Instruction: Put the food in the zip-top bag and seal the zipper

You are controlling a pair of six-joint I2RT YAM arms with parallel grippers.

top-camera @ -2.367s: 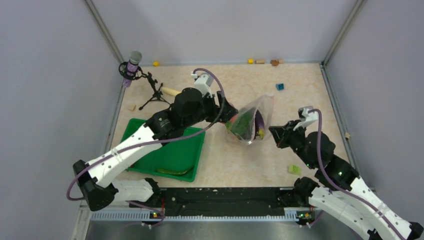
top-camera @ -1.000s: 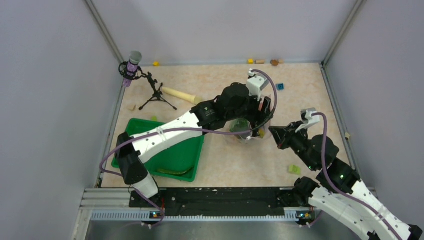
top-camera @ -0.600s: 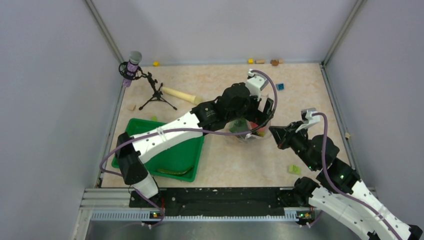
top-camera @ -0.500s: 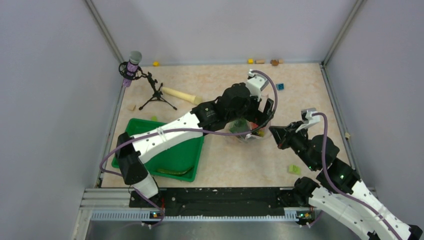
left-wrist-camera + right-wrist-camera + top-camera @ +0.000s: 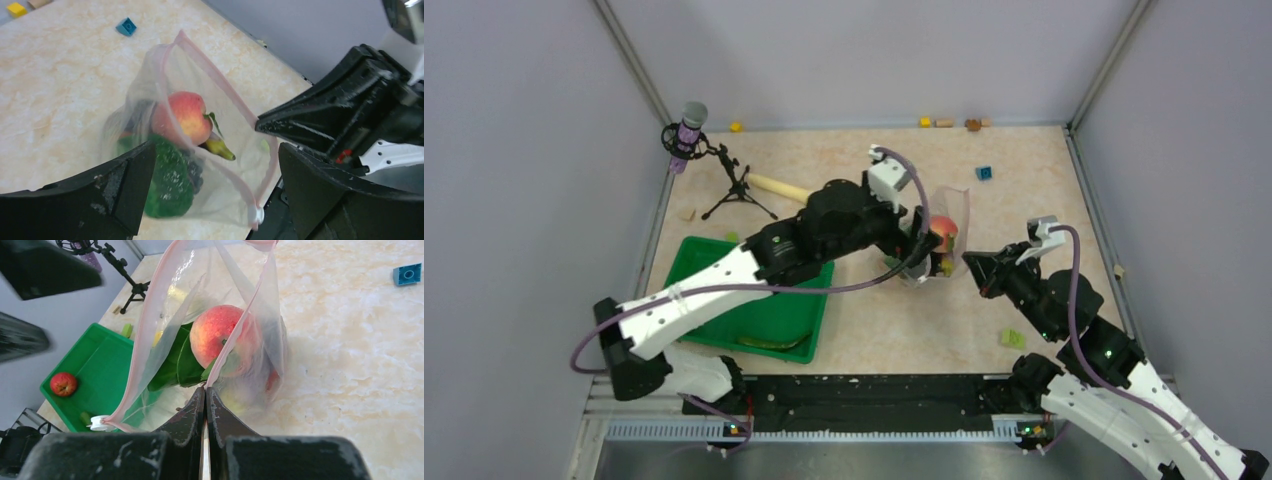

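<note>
1. Some food is judged to be left outside the bag: at the left, a small red piece (image 5: 63, 384) and a long yellow-green piece (image 5: 774, 342) are seen in the green tray (image 5: 759, 308).
2. Right of the tray, the left gripper (image 5: 216, 155) is held just beside the bag's mouth, with its jaws wide apart and nothing between them.
3. Near the middle of the table, the zip-top bag (image 5: 952, 210) is held upright. Most of the loading appears to be done: the peach (image 5: 220, 335), the bok choy (image 5: 175, 362) and some darker pieces, which cannot be told apart, are seen inside.
4. The zipper (image 5: 149, 325) is seen gaping, with its white slider (image 5: 99, 422) at one end, so sealing is judged to be not yet begun.
5. At the right, the right gripper (image 5: 205, 390) is seen with its jaws together, clamped on the edge of the bag's mouth.
</note>
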